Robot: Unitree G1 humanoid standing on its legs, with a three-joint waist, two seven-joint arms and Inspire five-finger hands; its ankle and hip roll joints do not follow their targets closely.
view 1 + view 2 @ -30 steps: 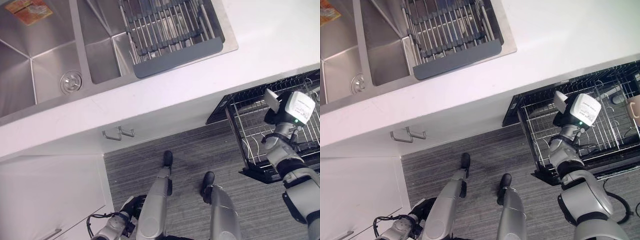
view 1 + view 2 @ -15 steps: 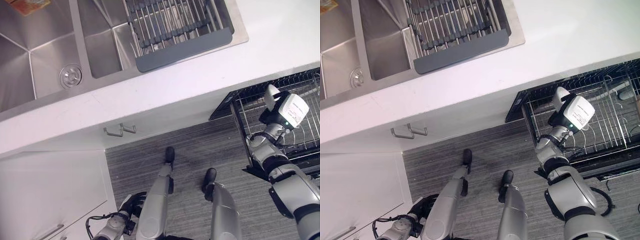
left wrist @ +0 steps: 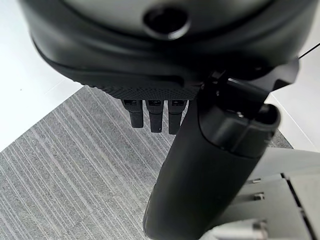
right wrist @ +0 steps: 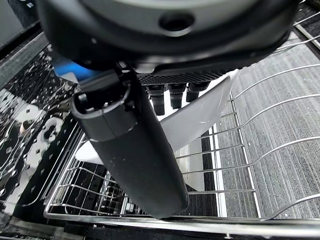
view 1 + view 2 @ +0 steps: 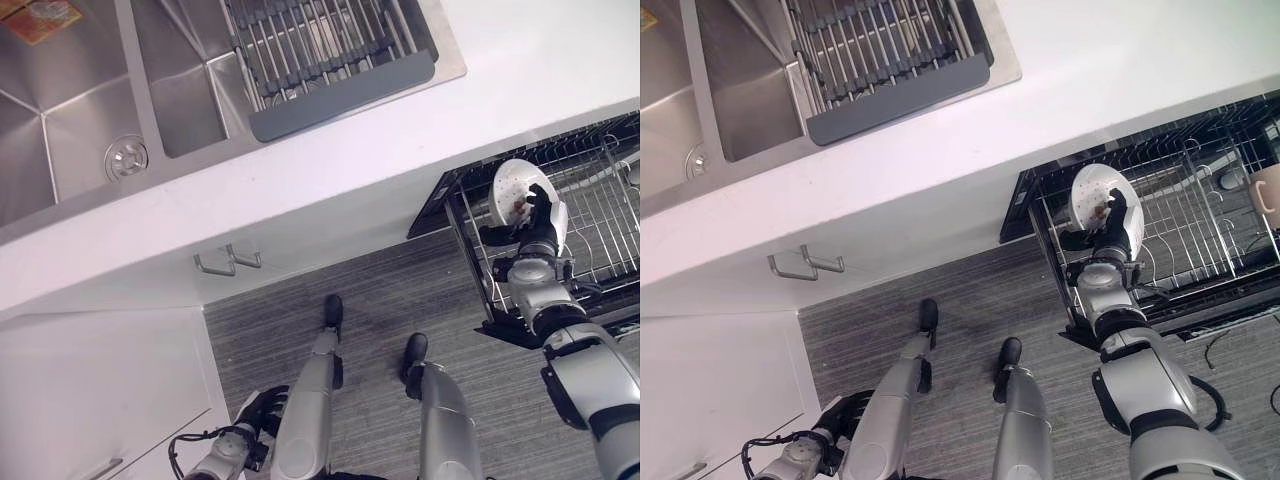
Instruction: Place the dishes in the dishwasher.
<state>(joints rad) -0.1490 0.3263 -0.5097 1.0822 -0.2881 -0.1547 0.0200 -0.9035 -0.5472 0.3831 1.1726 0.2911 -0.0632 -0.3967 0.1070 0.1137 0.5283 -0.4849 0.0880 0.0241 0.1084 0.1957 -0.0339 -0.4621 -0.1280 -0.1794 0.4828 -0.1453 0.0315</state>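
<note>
White plate (image 5: 1098, 196) stands in the dishwasher rack, the right robot hand (image 5: 1118, 222) open against it; left robot hand (image 3: 200, 150) relaxed.

Steel double sink (image 5: 70, 120) sunk into a white tabletop (image 5: 400, 150), drain (image 5: 118, 158) in its left basin, orange sticker (image 5: 40, 15) at that basin's far corner. Grey drying rack (image 5: 320, 50) sitting in the right basin. Two metal handles (image 5: 228, 263) below the tabletop edge. Grey striped floor (image 5: 380, 300) underneath.
</note>
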